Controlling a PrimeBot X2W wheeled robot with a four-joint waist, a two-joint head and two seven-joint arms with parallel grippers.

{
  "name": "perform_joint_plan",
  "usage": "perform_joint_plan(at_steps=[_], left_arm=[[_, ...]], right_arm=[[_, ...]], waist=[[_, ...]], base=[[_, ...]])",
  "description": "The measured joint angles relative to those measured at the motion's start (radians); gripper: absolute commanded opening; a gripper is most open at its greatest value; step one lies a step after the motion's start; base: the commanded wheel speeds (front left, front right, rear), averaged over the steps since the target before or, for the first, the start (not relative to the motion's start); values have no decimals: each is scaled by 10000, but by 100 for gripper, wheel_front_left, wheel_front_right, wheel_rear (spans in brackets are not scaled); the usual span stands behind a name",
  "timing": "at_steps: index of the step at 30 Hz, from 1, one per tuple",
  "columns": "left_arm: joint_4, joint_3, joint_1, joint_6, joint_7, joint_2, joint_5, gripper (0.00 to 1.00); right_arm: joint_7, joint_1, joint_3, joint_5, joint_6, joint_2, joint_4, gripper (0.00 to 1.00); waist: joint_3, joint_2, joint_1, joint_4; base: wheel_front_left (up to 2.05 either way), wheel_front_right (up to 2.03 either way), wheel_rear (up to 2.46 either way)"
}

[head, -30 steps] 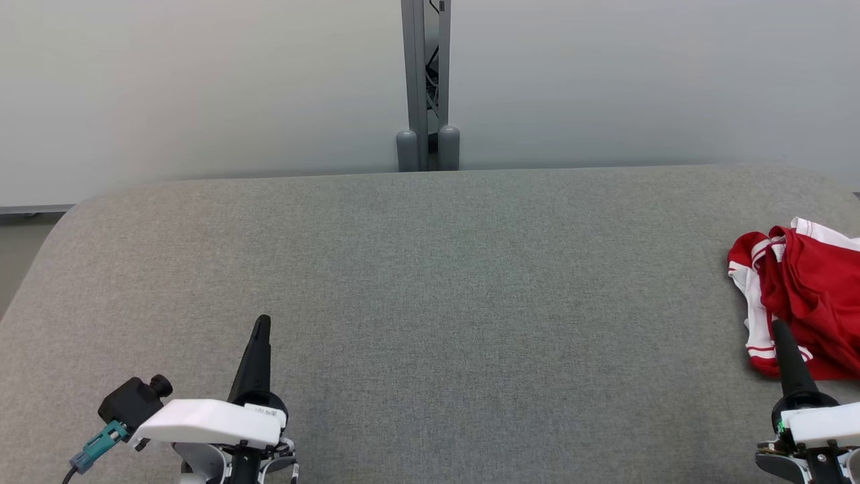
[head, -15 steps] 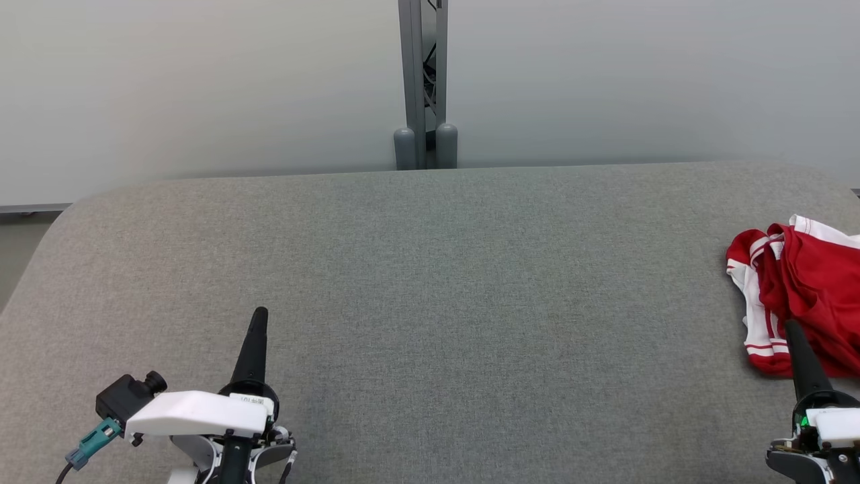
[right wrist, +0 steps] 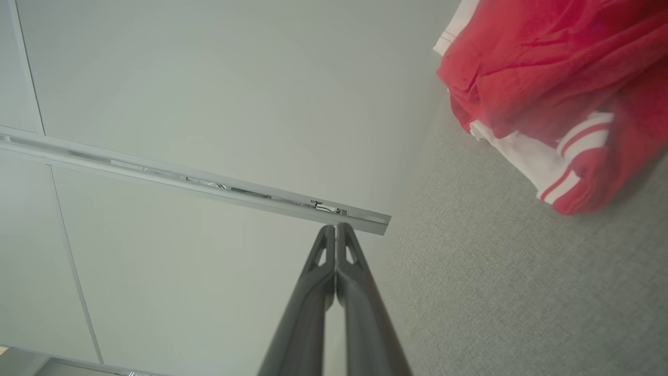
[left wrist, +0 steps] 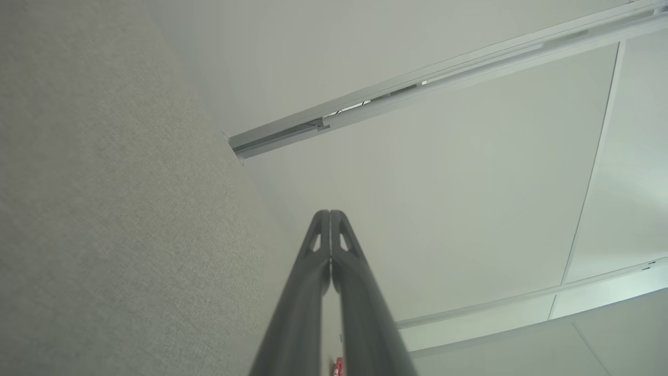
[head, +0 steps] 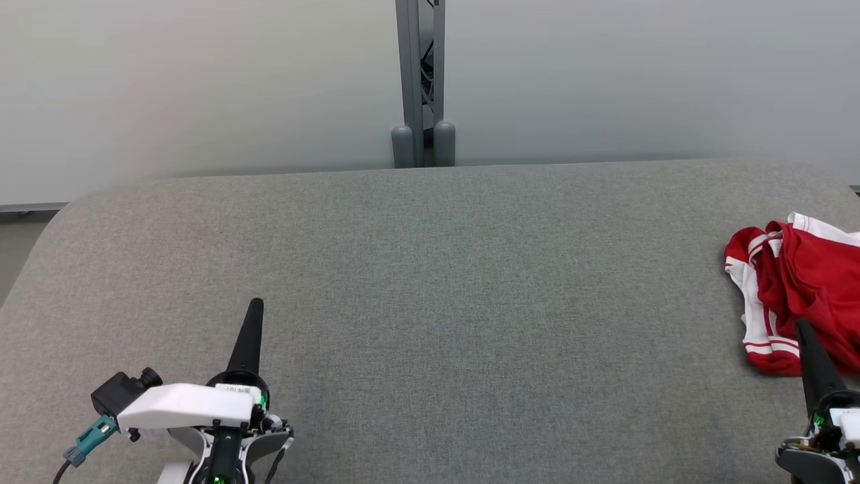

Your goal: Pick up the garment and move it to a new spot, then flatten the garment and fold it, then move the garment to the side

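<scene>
Shows red garment crumpled at the right edge of the grey surface. Shows left pincer and right pincer pressed together, empty, right just beside garment.

Garment: red, with white bands carrying thin red stripes.
Table cover: mottled grey weave.
Left gripper, right gripper: dark grey.
Wrist housing: white.
Connector: teal.
Wall: pale grey, possibly green-tinted.

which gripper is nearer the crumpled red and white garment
Right. The right gripper is beside the red and white garment; the left gripper is far across the grey surface.
</scene>
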Motion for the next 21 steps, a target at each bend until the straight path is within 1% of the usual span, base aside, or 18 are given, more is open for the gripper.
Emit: perform_joint_plan(at_steps=[21], left_arm=[[224, 142, -310, -290, 309, -6, -1638, 0]], right_arm=[[527, 3, -416, 1624, 0, -13, -44, 0]], waist=[[71, 0, 0, -61]], base=[[0, 0, 0]])
